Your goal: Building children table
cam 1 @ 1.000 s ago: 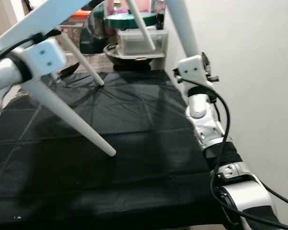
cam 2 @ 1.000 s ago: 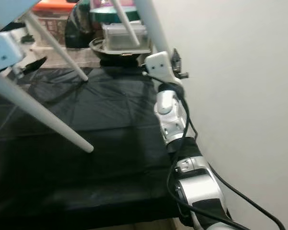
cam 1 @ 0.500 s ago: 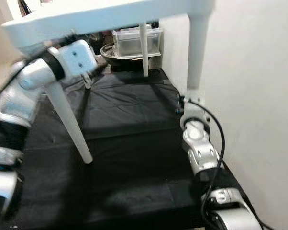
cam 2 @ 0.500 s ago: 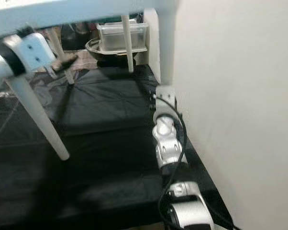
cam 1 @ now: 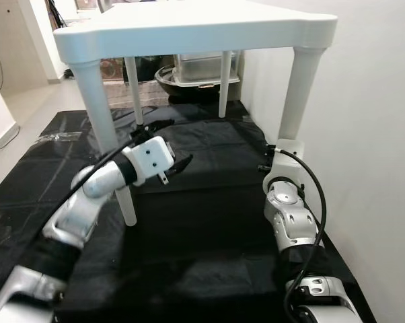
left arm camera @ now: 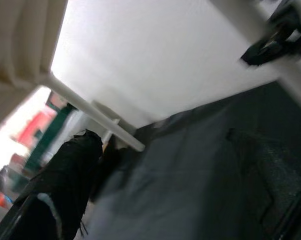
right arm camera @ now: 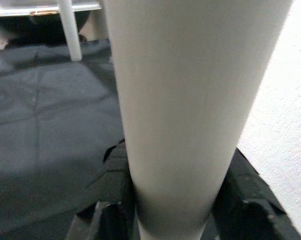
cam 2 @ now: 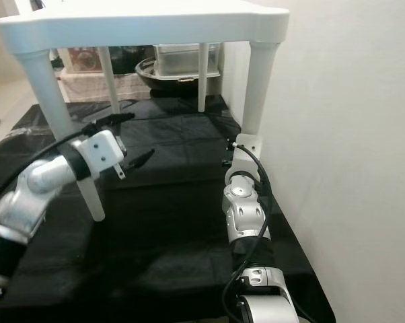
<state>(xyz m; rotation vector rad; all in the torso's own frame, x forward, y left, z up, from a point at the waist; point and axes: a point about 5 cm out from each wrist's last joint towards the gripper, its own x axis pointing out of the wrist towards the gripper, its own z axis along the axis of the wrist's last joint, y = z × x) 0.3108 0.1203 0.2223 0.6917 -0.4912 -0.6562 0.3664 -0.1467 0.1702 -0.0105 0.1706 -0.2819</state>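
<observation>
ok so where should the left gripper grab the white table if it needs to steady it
Probably the near-left leg of the white table, on its upper, thicker part. The leg is round, upright and tapers downward, so open fingers can straddle it level. The left gripper hangs open just inboard of it, so coming in sideways from under the top looks shortest. The right gripper already holds the near-right leg.

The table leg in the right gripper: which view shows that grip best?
The right wrist view: the table leg stands between both black fingers. The eye views show the white table upright, the right gripper low on that leg, and the left gripper open nearby.
</observation>
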